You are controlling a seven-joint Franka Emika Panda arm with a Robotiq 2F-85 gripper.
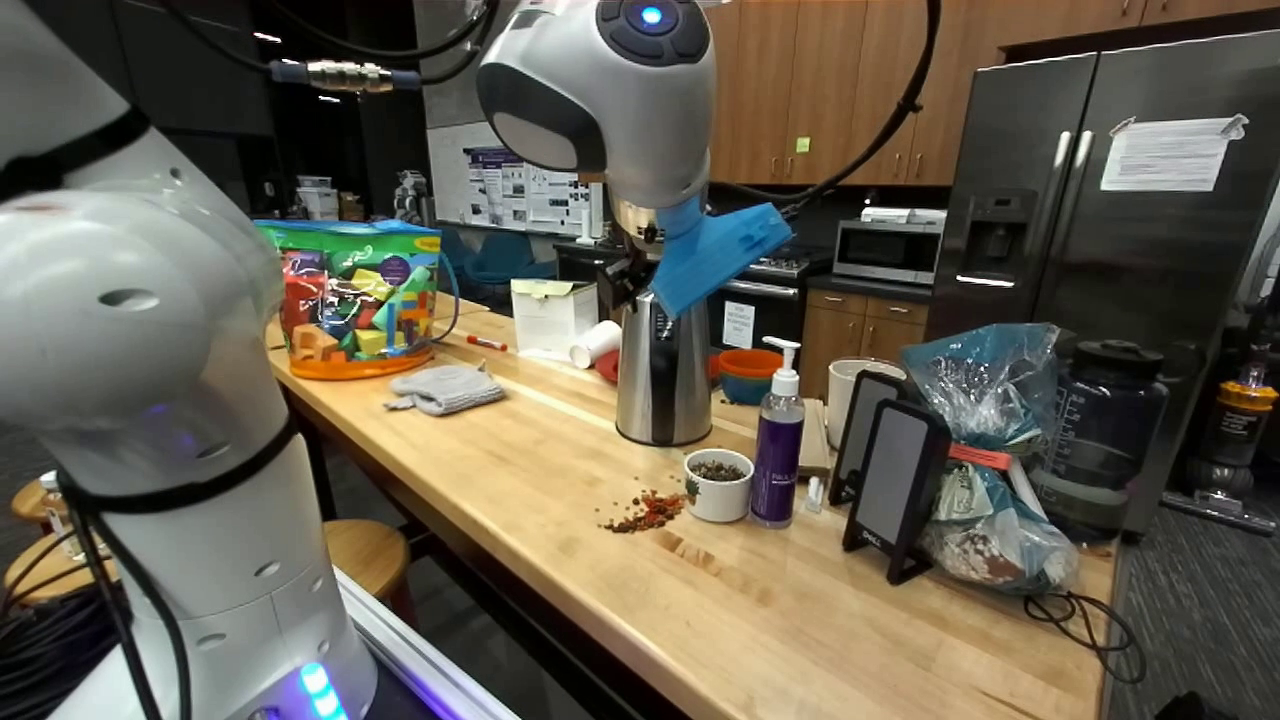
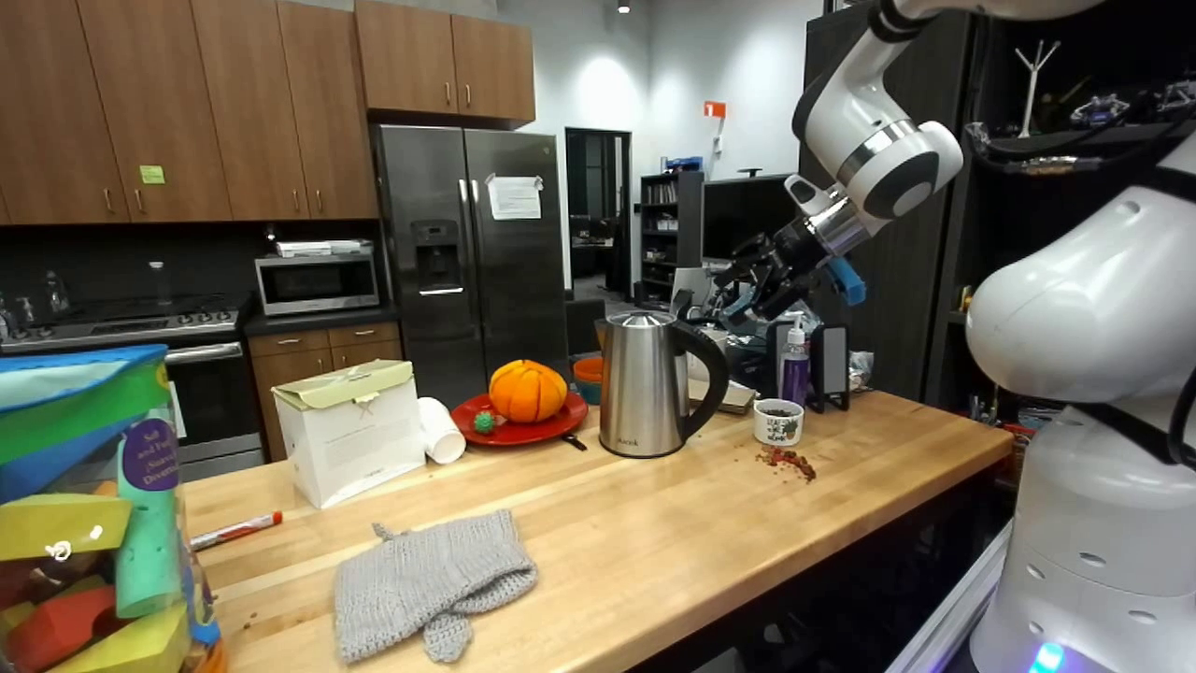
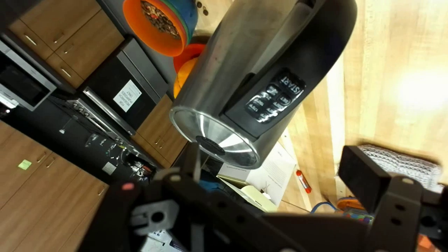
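My gripper (image 3: 280, 168) is open and holds nothing. In an exterior view the gripper (image 2: 733, 294) hangs above and beside the handle of a steel kettle, its fingers apart from it. The kettle (image 2: 640, 388) stands upright on the wooden table (image 2: 598, 542), lid shut, with a black handle (image 2: 712, 374). In the wrist view the kettle (image 3: 224, 80) lies beyond the fingers, its handle and buttons facing the camera. In an exterior view a blue sheet on the wrist (image 1: 705, 260) hides part of the gripper. A grey knitted piece (image 2: 430, 579) lies on the table.
A white bowl (image 1: 715, 503) of dried bits stands beside spilled bits (image 1: 650, 512) and a purple pump bottle (image 1: 776, 460). Two black speakers (image 1: 890, 490) stand near the table's end. A red plate (image 2: 523, 434) with a pumpkin (image 2: 528, 391), white box (image 2: 364, 439) and marker (image 2: 235, 531) lie around.
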